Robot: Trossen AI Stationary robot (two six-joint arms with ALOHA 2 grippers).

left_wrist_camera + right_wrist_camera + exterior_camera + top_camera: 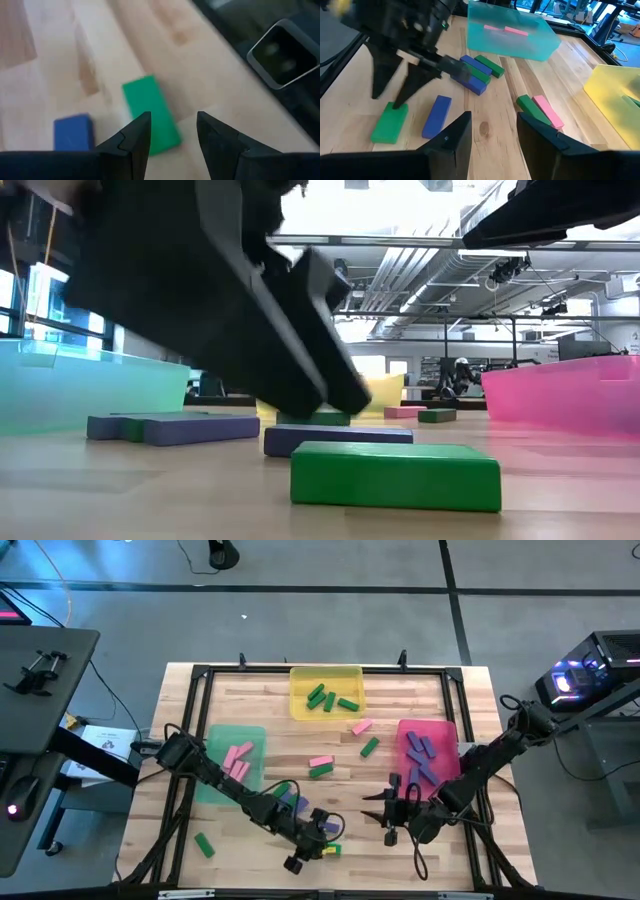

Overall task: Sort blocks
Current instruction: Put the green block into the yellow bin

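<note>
Green block (152, 117) lying at the worktop's (400, 850) six o'clock edge is being straddled by the left end effector (172, 131) — fingers apart, empty — lowering and closing comes next.

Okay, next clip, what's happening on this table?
Two arms are sorting coloured blocks into trays. The left end effector is open, poised over a green block near the table's front edge, not gripping it yet. The right end effector hangs open and empty nearby. Pink blocks lie in the green tray, green ones in the yellow tray, purple ones in the pink tray; several remain loose.
</note>
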